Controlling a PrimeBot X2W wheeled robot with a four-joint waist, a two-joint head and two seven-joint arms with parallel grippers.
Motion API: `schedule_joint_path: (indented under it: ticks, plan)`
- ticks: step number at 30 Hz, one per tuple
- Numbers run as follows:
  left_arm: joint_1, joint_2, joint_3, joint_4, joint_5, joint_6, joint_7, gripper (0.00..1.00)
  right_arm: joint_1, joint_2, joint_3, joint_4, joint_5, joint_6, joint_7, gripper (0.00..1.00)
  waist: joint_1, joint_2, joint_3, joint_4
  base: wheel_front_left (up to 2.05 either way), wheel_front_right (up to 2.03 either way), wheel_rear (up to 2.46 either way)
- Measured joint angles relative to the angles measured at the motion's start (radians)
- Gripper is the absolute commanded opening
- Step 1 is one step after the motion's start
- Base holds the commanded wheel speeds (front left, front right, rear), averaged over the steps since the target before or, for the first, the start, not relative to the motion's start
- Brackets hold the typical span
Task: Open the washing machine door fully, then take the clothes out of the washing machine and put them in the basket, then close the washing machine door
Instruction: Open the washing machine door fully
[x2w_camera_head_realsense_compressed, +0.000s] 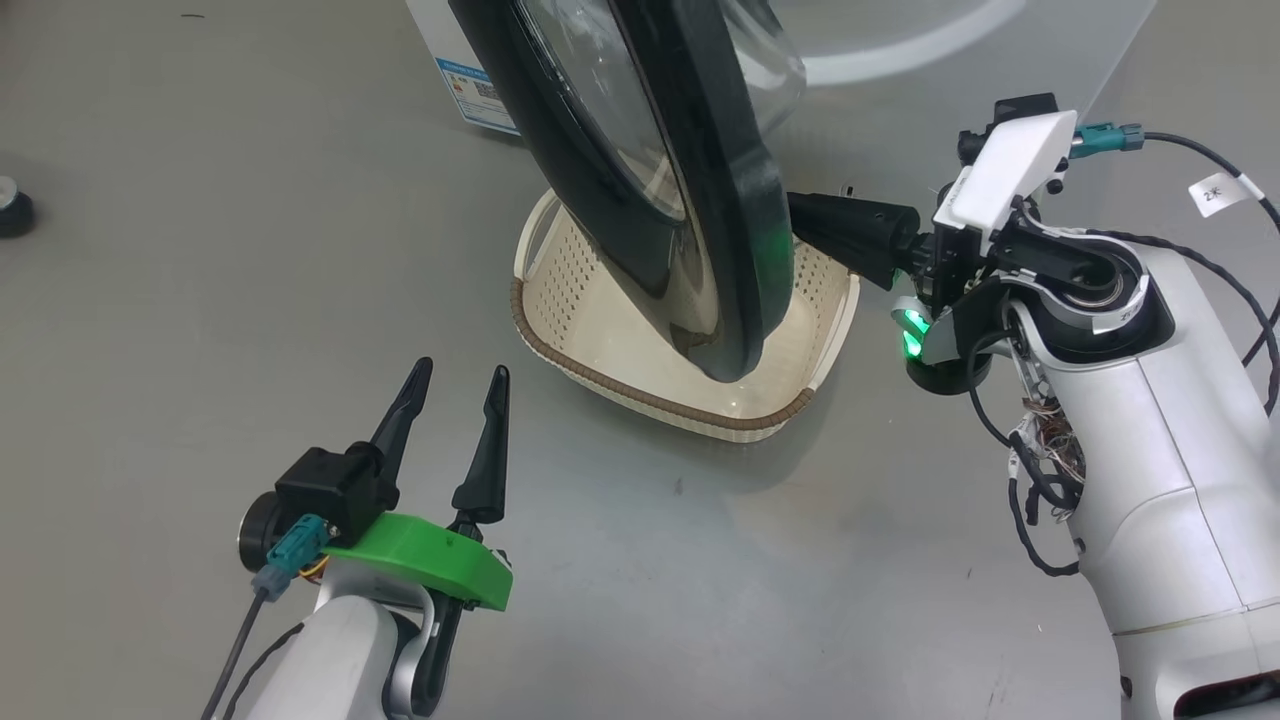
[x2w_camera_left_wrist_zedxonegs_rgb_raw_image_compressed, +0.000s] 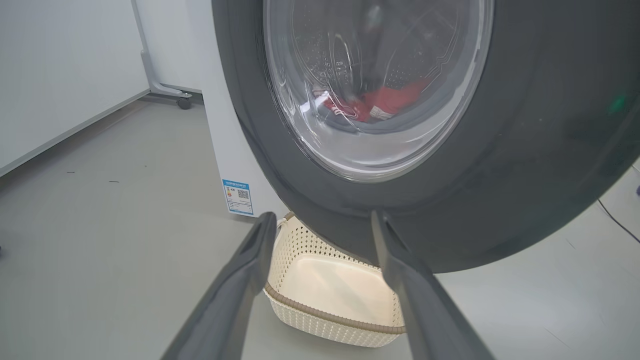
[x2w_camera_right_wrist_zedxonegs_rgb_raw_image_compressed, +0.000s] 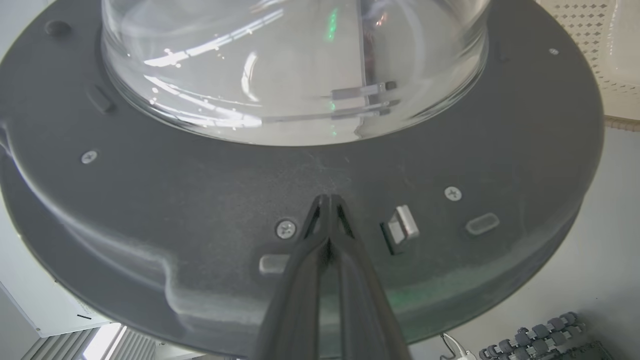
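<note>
The washing machine door (x2w_camera_head_realsense_compressed: 700, 200) is a big black disc with a clear glass bowl, swung partly out and hanging edge-on over the cream basket (x2w_camera_head_realsense_compressed: 600, 330). My right gripper (x2w_camera_head_realsense_compressed: 795, 215) is shut, its tips pressed against the door's inner face (x2w_camera_right_wrist_zedxonegs_rgb_raw_image_compressed: 200, 200) near a screw and the latch. Low on the left, my left gripper (x2w_camera_head_realsense_compressed: 462, 380) stands open above the floor, apart from the basket (x2w_camera_left_wrist_zedxonegs_rgb_raw_image_compressed: 330, 295). Through the door glass (x2w_camera_left_wrist_zedxonegs_rgb_raw_image_compressed: 375, 85) the red clothes (x2w_camera_left_wrist_zedxonegs_rgb_raw_image_compressed: 385, 102) lie in the steel drum. The white washing machine (x2w_camera_left_wrist_zedxonegs_rgb_raw_image_compressed: 235, 165) carries a blue sticker.
Grey floor surrounds the basket. A wheeled white frame (x2w_camera_left_wrist_zedxonegs_rgb_raw_image_compressed: 165, 90) and a white wall stand at the far left. A dark round object (x2w_camera_head_realsense_compressed: 12, 210) lies on the floor at the left edge. My right arm's cables (x2w_camera_head_realsense_compressed: 1040, 480) hang by the basket's right side.
</note>
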Motion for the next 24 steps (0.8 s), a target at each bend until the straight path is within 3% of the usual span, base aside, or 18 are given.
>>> schedule_joint_path:
  ticks: [24]
  plan:
    - [0.002,0.000,-0.012,0.000,-0.001,0.003,0.000,1.00,0.045,0.008,0.164,-0.070,0.119,-0.017,0.023,0.00,0.0000,0.0000,-0.023,0.028,0.00,0.00,0.00]
